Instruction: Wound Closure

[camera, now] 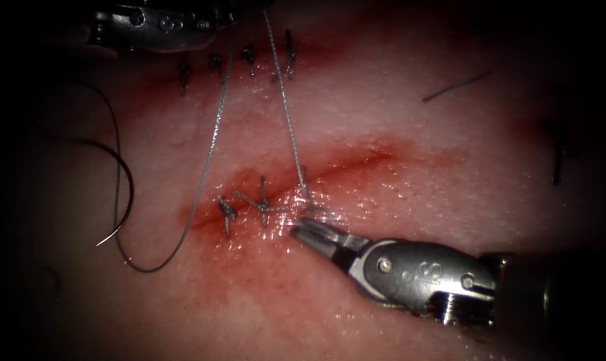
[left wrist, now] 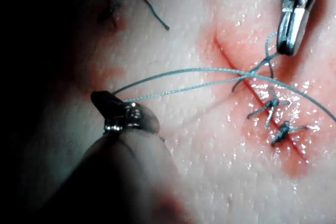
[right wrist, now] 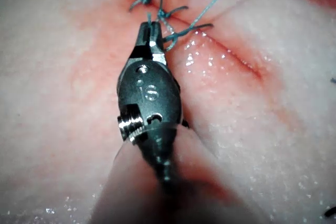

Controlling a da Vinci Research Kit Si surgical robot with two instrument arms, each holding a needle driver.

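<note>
Steel right tool (stamped digits), threaded collar, dark shaft.

The tissue carries everything here, a pale, wet surface stained with red fluid around the cut. Knotted stitches sit across the cut's left part, and a second row of stitches lies farther up. Thread trails over the surface left of the cut, curling into a dark loop. A loose cut end of thread lies well apart to the right.
</note>
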